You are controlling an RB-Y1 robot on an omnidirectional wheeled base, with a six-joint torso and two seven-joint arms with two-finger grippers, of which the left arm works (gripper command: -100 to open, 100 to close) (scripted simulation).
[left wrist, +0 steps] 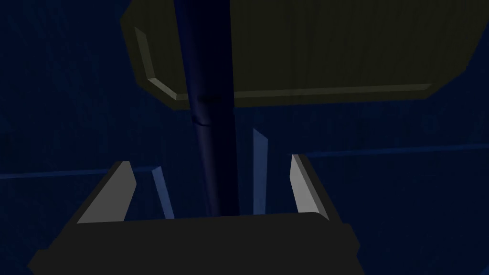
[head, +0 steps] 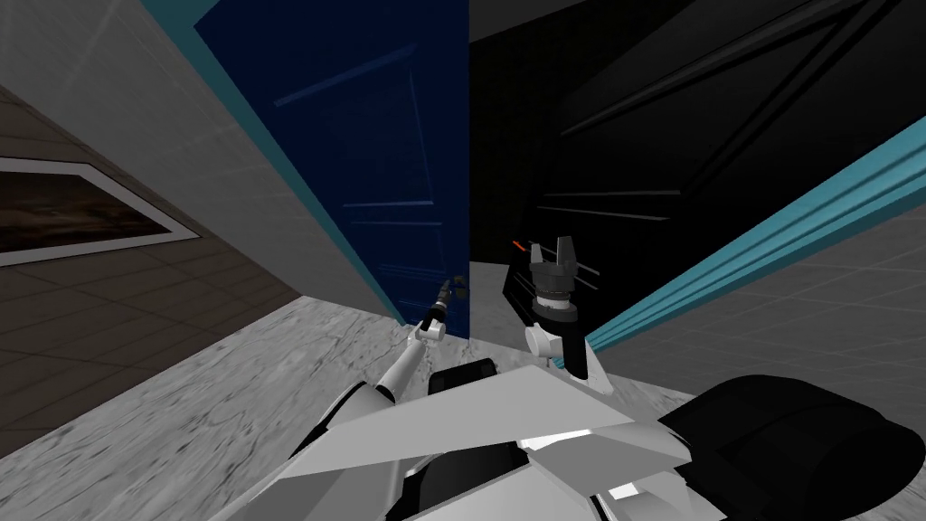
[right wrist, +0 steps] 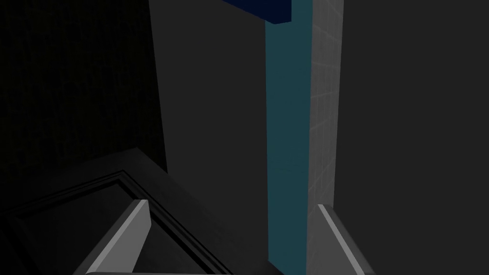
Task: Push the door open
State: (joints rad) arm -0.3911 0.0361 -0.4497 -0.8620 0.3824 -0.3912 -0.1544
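**A:** How is the left gripper point(left wrist: 210, 159) found?

**B:** It is held open. Its fingers point(left wrist: 112, 193) are seen well apart, and a dark blue bar point(left wrist: 210, 119) runs out between them, pressed by neither. Whether the bar is touched at all cannot be told.

**A:** What is seen past the bar?

**B:** An olive plate point(left wrist: 334, 47) with bevelled edges is crossed by it. Behind both, the dark blue face of the door point(head: 380, 136) is seen. In the head view this gripper is placed low on the door, close to its free edge.

**A:** And the right gripper point(head: 552, 246)?

**B:** It is held upright beside the door's free edge, apart from the door, with its fingers spread wide. Beyond them, in the right wrist view, a teal frame strip point(right wrist: 286, 143) is seen beside a strip of pale tiled wall point(right wrist: 324, 119). Which jamb that strip belongs to cannot be told. A dark panelled surface point(right wrist: 95, 224) lies nearer the gripper.

**A:** Where is the door placed?

**B:** One side is set against the left jamb point(head: 298, 181), which is teal and borders a grey wall point(head: 181, 154). The free edge stands well away from the right jamb point(head: 769, 226), and a black area point(head: 506, 136) is shown between them. A marbled grey floor point(head: 226, 380) is seen below, and a framed picture point(head: 72, 213) at the far left.
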